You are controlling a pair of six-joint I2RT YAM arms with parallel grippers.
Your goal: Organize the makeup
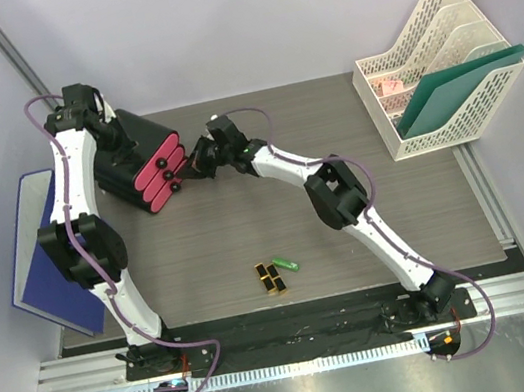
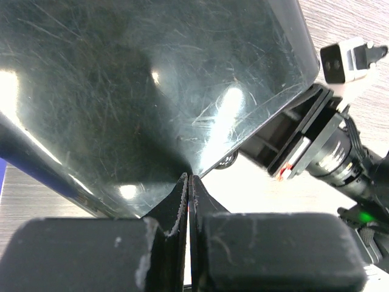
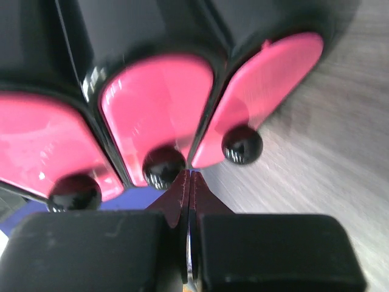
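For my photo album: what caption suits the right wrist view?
Shut right claw close to three pink drawers with black knobs on a black box.

The black plastic box [image 2: 152, 79] has a glossy, mirror-like shell covered in fine hairline scratches. Its rounded pink plastic drawer fronts [image 3: 155, 103] are smooth and shiny, each with a polished black ball knob [image 3: 242, 145]. The grey wood-grain table top [image 1: 446, 204] looks matt and finely lined, the cream perforated plastic file rack [image 1: 375, 100] dull, and the black fingers [image 2: 176, 204] of the left gripper [image 2: 189, 180] matt with rough, nicked inner edges.
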